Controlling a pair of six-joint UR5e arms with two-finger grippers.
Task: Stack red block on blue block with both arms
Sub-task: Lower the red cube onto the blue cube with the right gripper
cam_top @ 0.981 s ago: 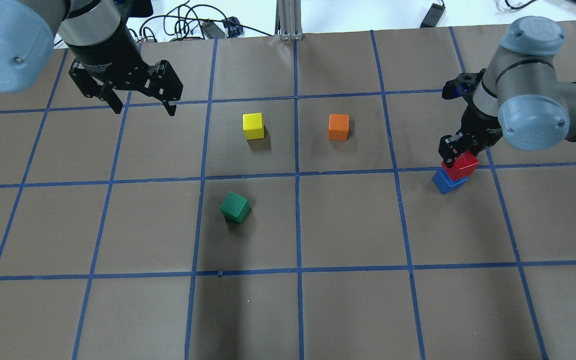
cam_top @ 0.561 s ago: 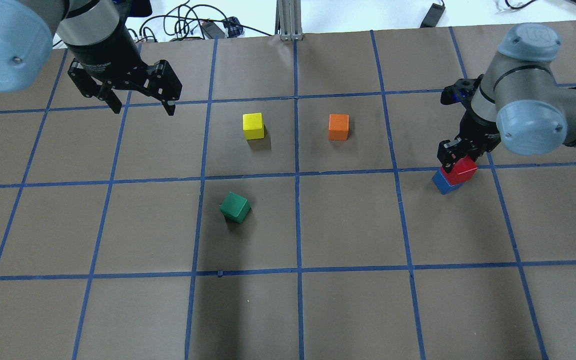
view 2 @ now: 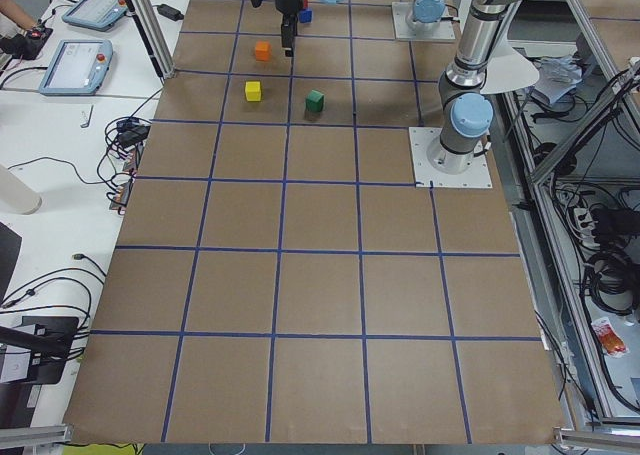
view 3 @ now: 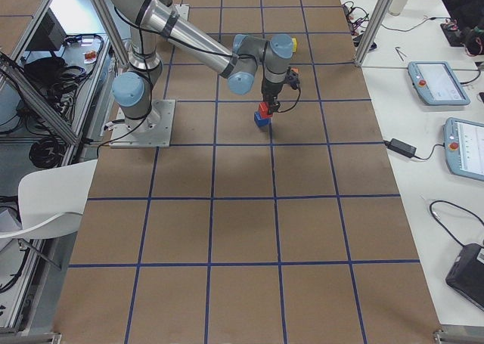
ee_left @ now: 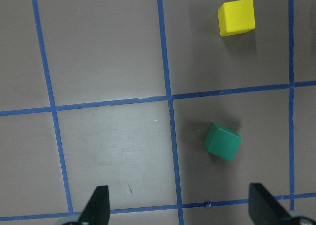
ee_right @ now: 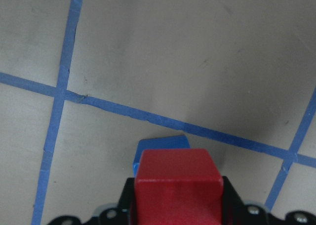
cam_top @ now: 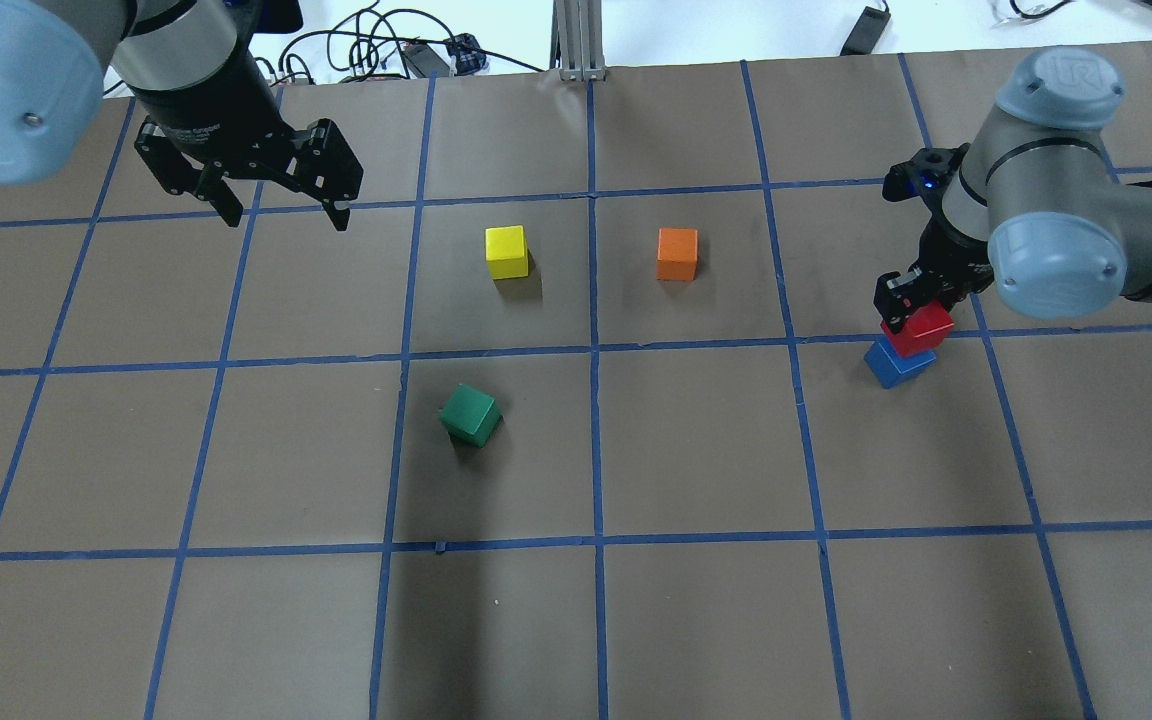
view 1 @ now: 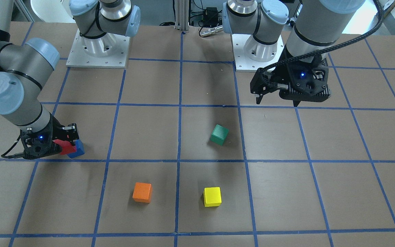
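The red block (cam_top: 921, 328) is held in my right gripper (cam_top: 911, 308), which is shut on it. It sits directly over the blue block (cam_top: 896, 365), at the table's right; I cannot tell whether the two touch. The right wrist view shows the red block (ee_right: 177, 178) between the fingers and the blue block (ee_right: 160, 146) peeking out behind it. The front view shows the red block (view 1: 65, 145), the blue block (view 1: 78, 150) and the right gripper (view 1: 66, 141). My left gripper (cam_top: 286, 212) is open and empty, high over the far left.
A yellow cube (cam_top: 506, 251) and an orange cube (cam_top: 677, 253) sit mid-table, and a green cube (cam_top: 470, 414) sits nearer me. The left wrist view looks down on the green cube (ee_left: 222, 142) and the yellow cube (ee_left: 237, 16). Blue tape lines grid the brown table.
My right gripper with the red block has shifted only slightly over the blue block. The left arm has barely moved.
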